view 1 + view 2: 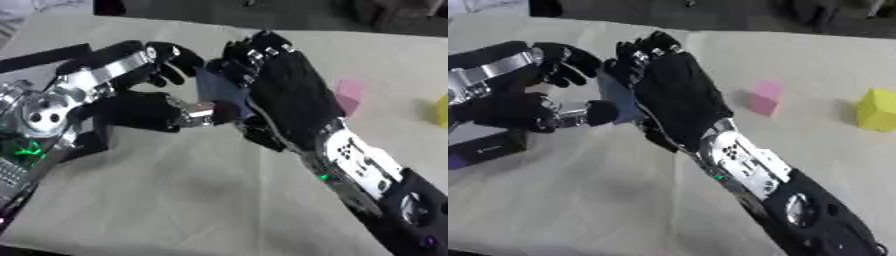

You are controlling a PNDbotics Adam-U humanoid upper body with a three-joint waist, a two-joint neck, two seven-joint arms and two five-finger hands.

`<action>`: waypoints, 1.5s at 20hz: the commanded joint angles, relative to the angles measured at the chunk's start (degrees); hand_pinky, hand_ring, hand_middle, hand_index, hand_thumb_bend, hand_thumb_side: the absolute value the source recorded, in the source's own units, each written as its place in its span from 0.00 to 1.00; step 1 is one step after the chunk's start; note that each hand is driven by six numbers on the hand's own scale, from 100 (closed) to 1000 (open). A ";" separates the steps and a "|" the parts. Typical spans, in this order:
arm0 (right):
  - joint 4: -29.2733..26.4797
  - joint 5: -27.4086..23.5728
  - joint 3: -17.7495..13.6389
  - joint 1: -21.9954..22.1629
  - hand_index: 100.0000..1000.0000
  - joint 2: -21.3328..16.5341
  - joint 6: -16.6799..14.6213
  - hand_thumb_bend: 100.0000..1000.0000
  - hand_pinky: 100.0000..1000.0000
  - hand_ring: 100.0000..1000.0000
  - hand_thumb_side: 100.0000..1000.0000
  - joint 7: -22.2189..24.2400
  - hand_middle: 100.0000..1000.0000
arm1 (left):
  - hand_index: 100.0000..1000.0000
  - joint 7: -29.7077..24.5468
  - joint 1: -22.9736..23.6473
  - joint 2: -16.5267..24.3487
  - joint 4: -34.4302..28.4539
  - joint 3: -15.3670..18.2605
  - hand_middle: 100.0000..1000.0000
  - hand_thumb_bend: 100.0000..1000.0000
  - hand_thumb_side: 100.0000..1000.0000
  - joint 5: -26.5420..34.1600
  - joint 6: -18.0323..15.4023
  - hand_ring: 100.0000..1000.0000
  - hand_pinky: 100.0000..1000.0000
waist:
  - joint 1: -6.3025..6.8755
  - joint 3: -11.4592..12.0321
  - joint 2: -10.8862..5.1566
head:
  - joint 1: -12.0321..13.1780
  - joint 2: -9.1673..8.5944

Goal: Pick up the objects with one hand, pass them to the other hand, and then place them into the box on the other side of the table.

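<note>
— Hands first: what do we have in the middle?

— We see both meeting above the surface (579,200), which is covered in pale cloth. The right robot hand (671,95) comes in from the lower right with its back towards us, fingers curled round a blue-grey block (219,90). The left robot hand (153,107) comes in from the left; its thumb tip touches the block's lower edge and its fingers stay spread, clear of the block, so we read it as touching the block, not pinching it.

— So the block is off the surface?

— Yes, we see it held up in the right hand, mostly hidden by it. Only its left face shows.

— Can we tell which hand carries it?

— Yes; the right hand is closed on it, and the left only touches it.

— What else lies out there?

— A pink block (766,97) sits on the cloth just beyond the right hand, and a yellow block (877,109) further right, well apart from the pink one. At the left edge a dark, flat thing (487,145) lies under the left arm — we cannot make out what it is
</note>
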 commanded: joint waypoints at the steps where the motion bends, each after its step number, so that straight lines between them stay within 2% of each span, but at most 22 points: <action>1: -0.99 0.08 0.18 -1.38 0.41 0.33 -0.56 0.14 0.61 0.46 0.00 -0.77 0.33 | 0.85 -0.13 -1.11 -0.31 0.36 -0.03 0.75 0.55 0.57 0.32 1.87 0.82 0.88 | 0.11 0.03 -1.32 | -0.22 -0.67; 3: -0.99 -0.01 0.30 -1.37 0.41 0.24 -0.74 0.14 0.61 0.46 0.00 -0.83 0.33 | 0.83 1.13 -1.17 -0.65 0.87 0.04 0.73 0.45 0.59 0.66 2.34 0.81 0.86 | 0.05 0.04 -1.30 | -0.18 -0.67; 7: -0.99 -0.35 0.45 -1.48 0.41 0.18 -1.02 0.14 0.61 0.46 0.00 -1.27 0.33 | 0.83 3.14 -1.25 -1.00 2.02 -0.50 0.73 0.42 0.57 2.05 3.22 0.80 0.85 | -0.05 0.01 -1.24 | 0.00 -0.71; 14: -0.99 -0.45 0.65 -1.61 0.41 -0.31 -0.90 0.14 0.61 0.46 0.00 -2.22 0.33 | 0.87 5.11 -1.27 -0.48 2.65 -1.48 0.76 0.51 0.49 -1.18 2.84 0.82 0.88 | -0.11 0.31 -1.12 | 0.25 -0.92; 20: -0.99 0.35 0.74 -1.35 0.41 -0.67 0.95 0.15 0.60 0.45 0.00 -1.84 0.33 | 0.88 3.51 -1.38 0.45 -1.98 -0.81 0.77 0.58 0.47 -4.08 2.22 0.85 0.90 | -0.06 0.83 -1.09 | 0.20 -1.02; 30: -0.99 0.79 0.90 -1.19 0.41 -0.75 2.60 0.16 0.60 0.45 0.00 -2.31 0.32 | 0.89 1.73 -1.07 0.58 -2.80 -0.06 0.77 0.58 0.46 -5.57 2.64 0.85 0.90 | -0.13 1.14 -1.12 | 0.28 -1.34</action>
